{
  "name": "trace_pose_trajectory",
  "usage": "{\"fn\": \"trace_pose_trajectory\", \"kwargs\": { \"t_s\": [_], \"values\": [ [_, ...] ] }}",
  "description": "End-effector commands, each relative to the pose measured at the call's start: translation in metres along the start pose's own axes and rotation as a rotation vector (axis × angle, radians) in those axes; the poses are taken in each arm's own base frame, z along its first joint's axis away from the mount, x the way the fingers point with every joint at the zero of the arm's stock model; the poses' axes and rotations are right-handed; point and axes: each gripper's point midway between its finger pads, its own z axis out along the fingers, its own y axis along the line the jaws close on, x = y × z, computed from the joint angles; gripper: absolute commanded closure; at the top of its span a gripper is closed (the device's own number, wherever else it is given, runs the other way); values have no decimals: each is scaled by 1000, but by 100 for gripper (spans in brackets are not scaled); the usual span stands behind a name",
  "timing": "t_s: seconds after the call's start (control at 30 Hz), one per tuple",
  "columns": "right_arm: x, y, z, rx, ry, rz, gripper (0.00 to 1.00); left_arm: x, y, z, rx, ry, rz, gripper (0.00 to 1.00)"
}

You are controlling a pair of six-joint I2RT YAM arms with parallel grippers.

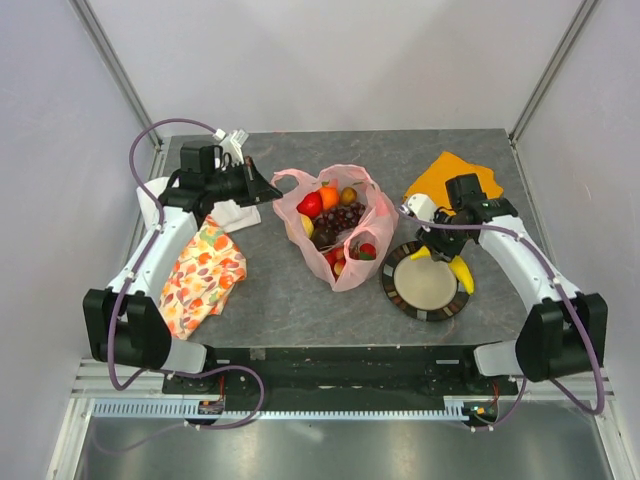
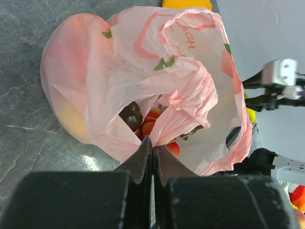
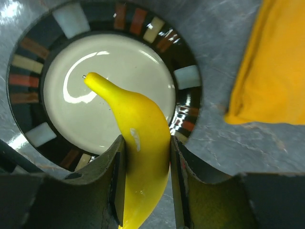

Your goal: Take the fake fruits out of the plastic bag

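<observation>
the thin translucent pink plastic carrier bag (image 1: pixel 352 268) lies mid-table with its mouth open upward. inside it show a round red fruit (image 1: pixel 310 205), a small orange (image 1: pixel 329 196), a dark purple grape bunch (image 1: pixel 343 218) and more red pieces lower down near its closed end. in the left wrist view the crinkled film (image 2: pixel 95 71) folds over the fruits, and a yellowish one shows dimly through the wall.

one fruit is outside the bag: the glossy yellow plastic banana (image 3: pixel 143 138) is clamped across its middle by the right gripper (image 3: pixel 145 148), its pointed end over the cream centre of a round ceramic plate with a dark rim of coloured blocks (image 3: pixel 33 62). whether it touches the plate cannot be told.

the left gripper (image 2: pixel 152 143) has its fingers pressed together, tips right at the bag's edge; whether any film is caught cannot be told.

a plain orange cloth (image 1: pixel 450 178) lies beyond the plate, and a floral orange-patterned cloth (image 1: pixel 205 275) lies left of the bag on the grey stone-look table (image 1: pixel 280 300).
</observation>
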Motion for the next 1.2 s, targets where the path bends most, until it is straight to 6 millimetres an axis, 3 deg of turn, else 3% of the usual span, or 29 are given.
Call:
{"fn": "trace_pose_trajectory", "kwargs": {
  "t_s": [0.0, 0.17, 0.33, 0.53, 0.73, 0.83, 0.9, 0.93, 1.0, 1.03, 1.1, 1.13, 1.17],
  "values": [
    [-5, -17, 19, 5, -7, -131, 78, -19, -25, -16, 39, -66, 71, 98],
    [-10, -34, 46, 1, 2, -160, 76, -14, -20, -17, 20, -62, 79, 98],
    [-4, -37, 70, -23, 20, -179, 72, -11, -17, -17, 11, -57, 88, 98],
    [-7, -44, 83, 32, -21, -186, 69, -12, -14, -16, -2, -54, 96, 98],
    [5, -38, 96, 12, -4, -197, 58, -11, -11, -12, 0, -41, 83, 98],
    [7, -42, 97, 45, -3, -207, 44, -13, -11, -11, 1, -44, 85, 98],
    [5, -49, 90, 85, 3, -184, 12, -13, -11, -11, 2, -42, 84, 98],
    [3, -51, 86, 96, 5, -168, 2, -14, -12, -12, 3, -44, 88, 99],
    [-12, -61, 66, 123, -13, -164, 2, -14, -13, -12, 6, -43, 88, 98],
    [-11, -56, 54, 96, 2, -142, 2, -13, -13, -12, 9, -39, 89, 98],
    [-42, -79, 8, 176, -92, -120, 2, -11, -16, -12, 23, -30, 88, 98],
    [-52, -76, -11, 172, -135, -82, 2, -10, -17, -12, 29, -27, 87, 98],
    [-76, -87, -40, 221, -204, -83, 2, -5, -20, -10, 44, -12, 89, 98]
  ]
}}
